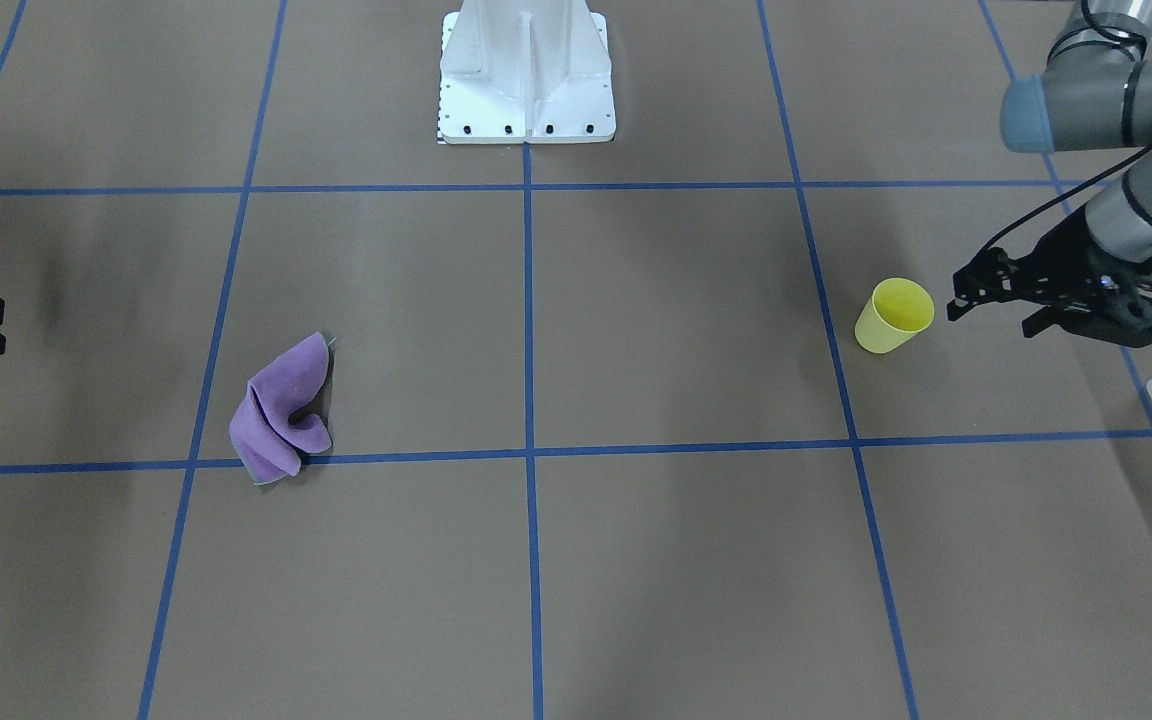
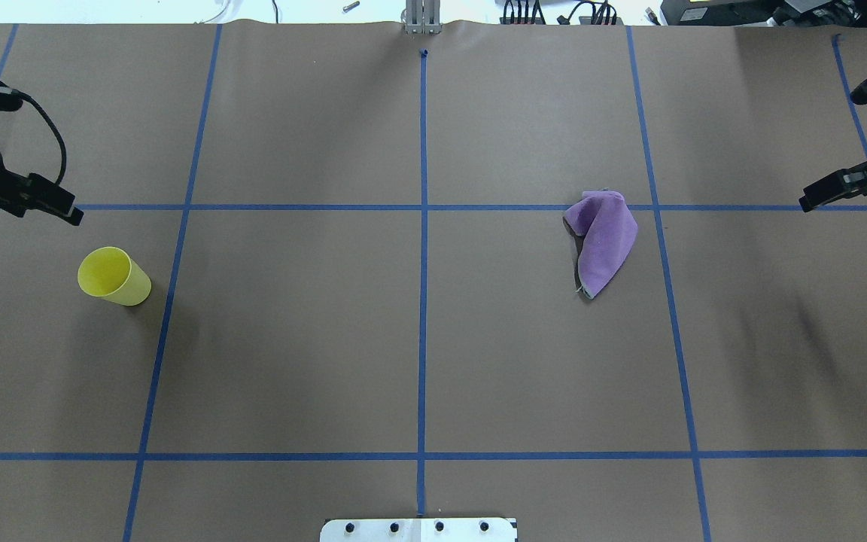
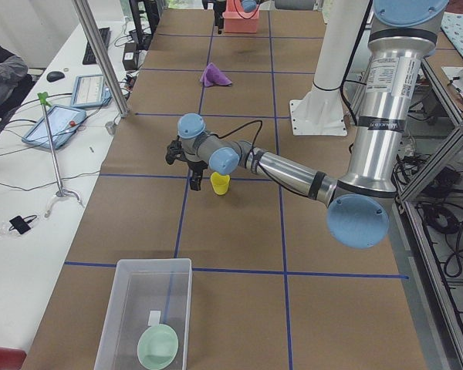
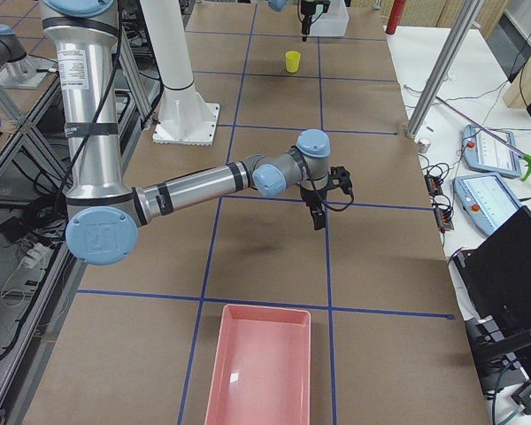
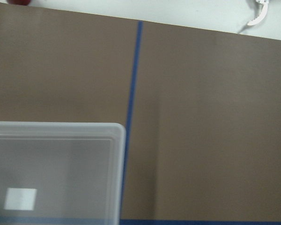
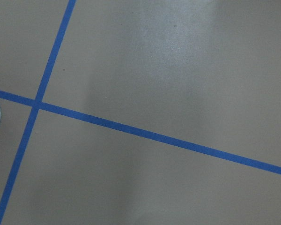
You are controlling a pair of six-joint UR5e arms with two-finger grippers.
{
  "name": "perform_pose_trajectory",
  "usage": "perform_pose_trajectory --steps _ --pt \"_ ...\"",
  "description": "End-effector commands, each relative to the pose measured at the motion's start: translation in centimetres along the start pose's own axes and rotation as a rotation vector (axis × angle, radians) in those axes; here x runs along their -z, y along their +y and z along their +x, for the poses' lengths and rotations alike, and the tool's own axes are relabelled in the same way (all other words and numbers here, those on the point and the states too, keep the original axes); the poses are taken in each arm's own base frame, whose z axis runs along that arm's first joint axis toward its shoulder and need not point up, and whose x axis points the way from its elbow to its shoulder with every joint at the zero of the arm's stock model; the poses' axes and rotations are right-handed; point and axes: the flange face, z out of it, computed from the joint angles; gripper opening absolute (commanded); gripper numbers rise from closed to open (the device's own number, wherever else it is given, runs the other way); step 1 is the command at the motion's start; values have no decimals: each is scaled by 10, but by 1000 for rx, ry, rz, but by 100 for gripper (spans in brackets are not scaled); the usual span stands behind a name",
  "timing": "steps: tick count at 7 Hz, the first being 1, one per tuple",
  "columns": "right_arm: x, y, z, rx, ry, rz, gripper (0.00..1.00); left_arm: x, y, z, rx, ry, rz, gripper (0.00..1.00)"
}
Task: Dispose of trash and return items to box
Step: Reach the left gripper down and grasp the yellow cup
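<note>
**Cup**: yellow, upright, mouth up, on the left part of the worktop. It is not in the box. Nothing touches it.

**Box**: milky bin at the far left end of the worktop, well apart from the cup.

**Bowl**: mint-green, already lying inside the box. I count this item as returned.

**Cloth**: purple, crumpled, on the right part of the worktop, touching nothing else.

**Tray**: pink, at the far right end. I take it to be where the trash goes.

**My left hand**: empty, with its fingers spread wide. It hangs near the cup on the box side and does not touch it.

**My right hand**: out at the right edge, apart from the cloth. It carries nothing that I can see. Its fingers stand wide.

**Step in hand**: as I judge it, the reach for the cup, the one item left to return.

**Next move calls for**:
- Bring the spread fingers level with the cup's wall, one on each side.
- Close gently, since the thin plastic will likely flex or tip.
- Lift the cup clear, carry it left over the box rim, and let go beside the bowl.
- The cloth then waits for my right hand.
</note>
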Motion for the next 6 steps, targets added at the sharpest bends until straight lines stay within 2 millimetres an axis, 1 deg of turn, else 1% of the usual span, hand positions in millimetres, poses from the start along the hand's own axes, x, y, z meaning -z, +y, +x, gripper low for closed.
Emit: perform_pose_trajectory --steps 1,2,3,4,5,6 --pt "-1 0 2 -1 9 1 100 -36 14 30 -63 -1 -58 97" --pt "-2 0 2 -3 10 -1 100 -43 18 35 -74 1 -72 92" --pt "-2 0 3 -4 12 -1 100 -47 21 36 -91 2 -80 77" --pt "-3 0 3 -5 12 -2 100 -51 26 28 -83 -4 -92 54" --pt "-3 0 3 -5 12 -2 100 -58 30 18 -117 -12 -109 41" --pt "-2 0 2 -4 12 -1 100 -72 30 4 -141 -23 -132 33"
